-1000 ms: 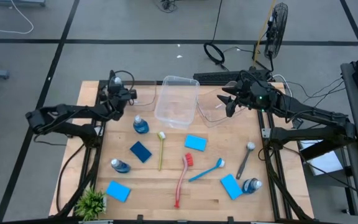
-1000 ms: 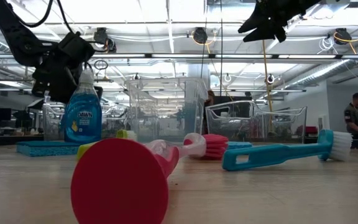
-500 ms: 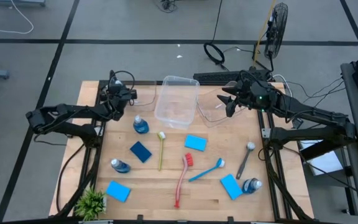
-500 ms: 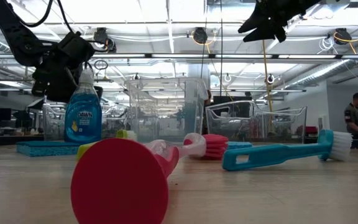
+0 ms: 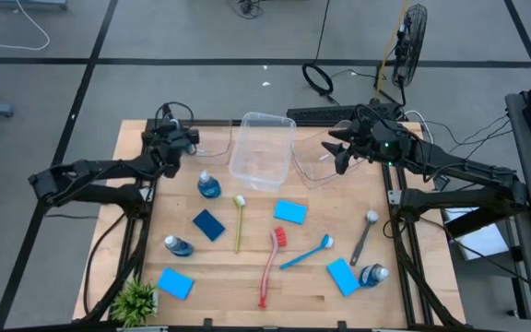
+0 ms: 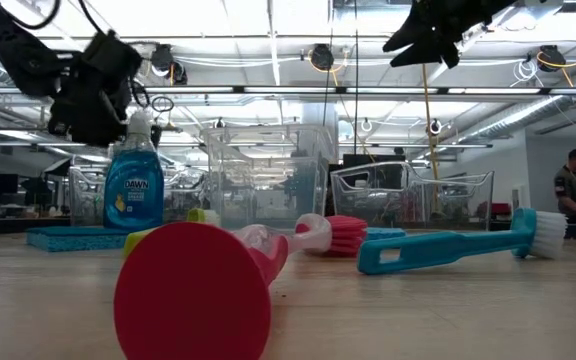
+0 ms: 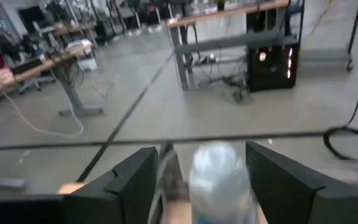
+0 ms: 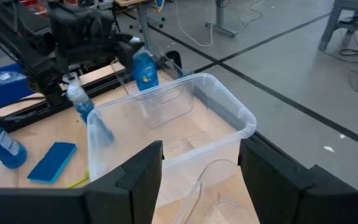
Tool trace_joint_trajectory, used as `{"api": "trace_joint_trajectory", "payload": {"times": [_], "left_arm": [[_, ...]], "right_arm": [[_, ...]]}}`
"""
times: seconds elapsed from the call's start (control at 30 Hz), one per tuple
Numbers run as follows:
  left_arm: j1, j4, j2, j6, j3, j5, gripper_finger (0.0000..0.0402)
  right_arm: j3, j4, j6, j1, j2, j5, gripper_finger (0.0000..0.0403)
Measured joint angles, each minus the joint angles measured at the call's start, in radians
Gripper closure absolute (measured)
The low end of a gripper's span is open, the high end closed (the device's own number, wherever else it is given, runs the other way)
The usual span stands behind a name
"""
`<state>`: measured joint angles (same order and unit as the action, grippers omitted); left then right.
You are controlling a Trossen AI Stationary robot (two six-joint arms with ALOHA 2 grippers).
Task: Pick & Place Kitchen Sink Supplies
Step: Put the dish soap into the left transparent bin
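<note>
A clear bottle of blue liquid (image 5: 208,184) stands upright on its base at the table's far left. My left gripper (image 7: 201,180) is open at the height of its pale cap (image 7: 219,177), with one finger on either side and a gap to each. In the low view the left gripper (image 6: 98,90) is beside the bottle's top (image 6: 140,125). My right gripper (image 5: 337,148) hangs open high over the far right of the table, above a clear tub (image 8: 173,124). Sponges, brushes and three more bottles (image 5: 177,245) (image 5: 372,275) lie on the table.
Three clear tubs (image 5: 264,150) (image 5: 316,166) stand along the far side. Blue sponges (image 5: 208,224) (image 5: 289,211) (image 5: 174,283) lie around. The yellow-green (image 5: 239,221), red (image 5: 271,263), blue (image 5: 307,251) and grey (image 5: 365,235) brushes lie mid-table. A green plant (image 5: 135,300) stands at the near left corner.
My left gripper has risen from around the bottle's neck to the height of its cap. The bottle stands upright where it was.
</note>
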<state>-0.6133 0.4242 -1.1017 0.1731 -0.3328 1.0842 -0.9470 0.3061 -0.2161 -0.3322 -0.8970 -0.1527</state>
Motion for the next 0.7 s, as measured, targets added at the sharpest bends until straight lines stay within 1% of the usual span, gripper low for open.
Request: {"api": "trace_joint_trajectory", "payload": {"times": [0.17,0.33,0.5,0.63,0.7], "left_arm": [[0.04,0.063,0.122,-0.15,0.0,0.002,0.0173],[0.118,0.151,0.237,-0.343,0.0,0.002,0.0181],[0.245,0.242,0.331,-0.532,0.0,0.002,0.0179],[0.371,0.245,0.377,-0.659,-0.022,0.005,0.0171],[0.443,0.245,0.384,-0.711,-0.048,0.036,0.0168]], "right_arm": [[0.0,0.0,0.001,0.0,0.0,0.0,0.0202],[0.0,0.007,0.019,0.0,0.0,0.0,0.0202],[0.0,0.014,0.019,0.0,0.0,0.001,0.0202],[0.0,0.013,0.019,0.0,0.0,0.001,0.0202],[0.0,0.013,0.019,0.0,0.0,0.001,0.0202]]}}
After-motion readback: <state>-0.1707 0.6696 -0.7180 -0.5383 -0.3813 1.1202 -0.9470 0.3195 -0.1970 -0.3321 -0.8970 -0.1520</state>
